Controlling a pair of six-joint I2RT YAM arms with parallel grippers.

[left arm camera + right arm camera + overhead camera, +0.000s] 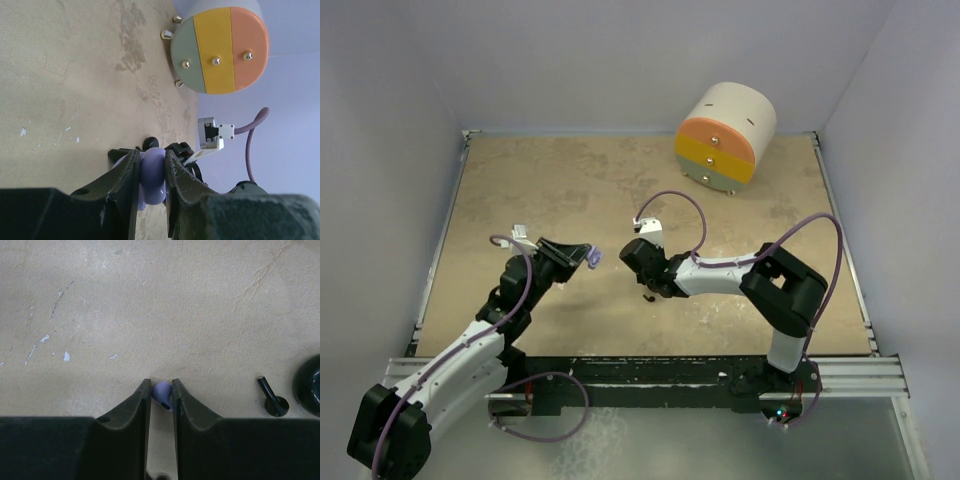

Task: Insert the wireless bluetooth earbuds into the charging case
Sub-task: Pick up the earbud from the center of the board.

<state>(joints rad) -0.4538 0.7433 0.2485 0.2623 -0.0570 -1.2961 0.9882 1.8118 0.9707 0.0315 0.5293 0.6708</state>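
Two arms meet near the middle of the table (550, 190), tips facing each other with a small gap between them. The left gripper (152, 155) has its jaws pinched on a rounded lavender case (152, 177), which looks held edge-on, with lavender bits sticking out on both sides of the fingers (127, 175). From above you can see the case poking out past the tip, up off the table.

The right gripper (160, 385) is down low over the table, jaws squeezed onto a lavender earbud (162, 393). Only its rounded end shows between the fingers, and I can't tell if it's touching the surface or just above it.

Off to the right in the right wrist view, a black earbud (270, 400) lies flat on the table with its stem pointing up-left. Just beside it is a black puck (309, 385), cut off by the frame edge, so I can't tell if it's open.

At the back of the table, right of centre, a round drawer unit (725, 135) lies on its side, its green, yellow and orange fronts facing the arms
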